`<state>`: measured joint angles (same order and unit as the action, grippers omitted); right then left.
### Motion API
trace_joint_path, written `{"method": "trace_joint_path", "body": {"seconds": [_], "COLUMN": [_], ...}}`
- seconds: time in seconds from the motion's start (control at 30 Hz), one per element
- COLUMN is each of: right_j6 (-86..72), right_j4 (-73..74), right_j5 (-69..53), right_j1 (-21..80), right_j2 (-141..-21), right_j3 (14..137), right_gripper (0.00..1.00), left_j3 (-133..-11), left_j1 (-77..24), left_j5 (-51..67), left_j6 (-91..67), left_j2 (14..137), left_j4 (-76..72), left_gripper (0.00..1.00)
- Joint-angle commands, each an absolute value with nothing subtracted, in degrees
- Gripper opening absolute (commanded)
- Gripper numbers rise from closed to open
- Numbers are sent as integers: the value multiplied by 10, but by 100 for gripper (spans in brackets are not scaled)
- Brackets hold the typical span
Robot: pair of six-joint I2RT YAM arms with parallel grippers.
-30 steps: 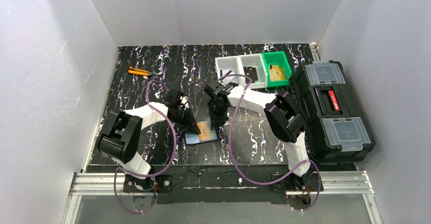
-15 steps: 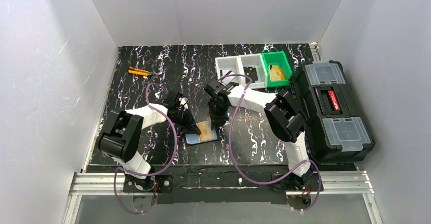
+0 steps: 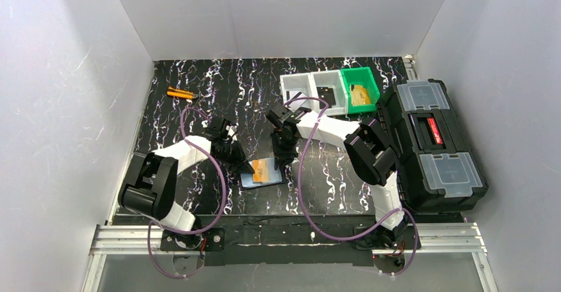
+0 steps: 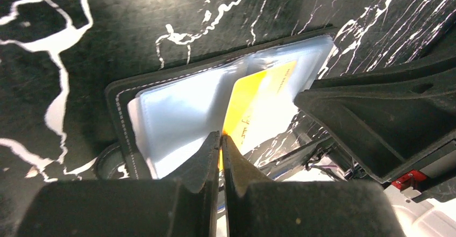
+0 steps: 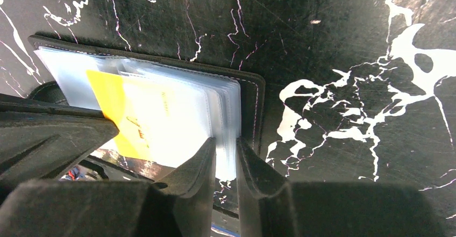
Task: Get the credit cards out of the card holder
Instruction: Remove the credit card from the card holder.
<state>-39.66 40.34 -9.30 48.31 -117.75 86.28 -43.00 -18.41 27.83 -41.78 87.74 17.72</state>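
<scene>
Yellow plastic marks the task's thing: a yellow credit card (image 4: 253, 100) sticks partway out of the clear sleeves (image 5: 64, 73) of the card holder (image 3: 263, 175). The holder lies spread open, black cover down, on the black, white-veined table (image 3: 198, 80), directly under the two sets of fingertips. The left gripper (image 4: 221, 137) has its fingers (image 4: 204, 162) pressed together on the card's near corner, pinching it, and the rest of the card runs away from the tips across the pale sleeve. The right gripper (image 5: 226, 143) stands beside it at the same edge of the holder. Its fingers (image 5: 199, 167) are drawn close with only a slim gap, and the stacked edge of the sleeves is nipped in that gap. In each wrist view the other arm's dark gripper body looms just beside the holder. Beyond the right fingers, toward the back wall, sit two white bins (image 3: 298, 78) and a green bin (image 3: 345, 90) side by side. Well off to the right of those fingers stands a black toolbox (image 3: 433, 146) with clear lids. Far beyond the left fingers, near the back left corner, lies a small orange object (image 3: 178, 93).
</scene>
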Motion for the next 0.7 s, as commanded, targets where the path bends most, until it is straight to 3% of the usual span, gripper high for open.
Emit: {"method": "trace_joint_path", "body": {"seconds": [0.0, 0.67], "right_j6": [-387, -380], "right_j4": [424, 415], "right_j5": [-58, -60], "right_j1": [479, 473], "right_j2": [-1195, -1181], "right_j3": [837, 837], "right_gripper": [25, 25], "left_j3": [-428, -454], "left_j1": [-173, -156], "left_j5": [246, 211], "left_j6": [-401, -368], "left_j2": [852, 800], "left_j4": [224, 307], "left_gripper": [0, 0]}}
